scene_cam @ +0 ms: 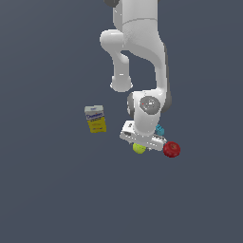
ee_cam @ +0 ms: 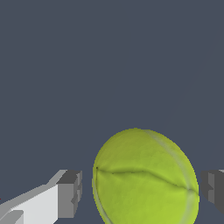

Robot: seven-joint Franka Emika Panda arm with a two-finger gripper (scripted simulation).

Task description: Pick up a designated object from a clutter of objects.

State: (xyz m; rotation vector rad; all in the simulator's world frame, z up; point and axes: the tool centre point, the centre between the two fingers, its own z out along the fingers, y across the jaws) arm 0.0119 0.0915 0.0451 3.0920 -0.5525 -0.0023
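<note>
The yellow-green ball (ee_cam: 144, 177) fills the wrist view, sitting between my two fingers (ee_cam: 70, 192) with a gap on each side, so the gripper (ee_cam: 142, 192) is open around it. In the exterior view the ball (scene_cam: 138, 148) peeks out below the white hand, and the gripper (scene_cam: 140, 144) is low over it. The fingertips themselves are hidden there by the hand.
A red round fruit-like object (scene_cam: 172, 149) lies just to the exterior view's right of the ball. A teal brick (scene_cam: 160, 130) is partly hidden behind the hand. A yellow-and-white box with a blue label (scene_cam: 95, 118) lies apart toward the exterior view's left on the dark grey floor.
</note>
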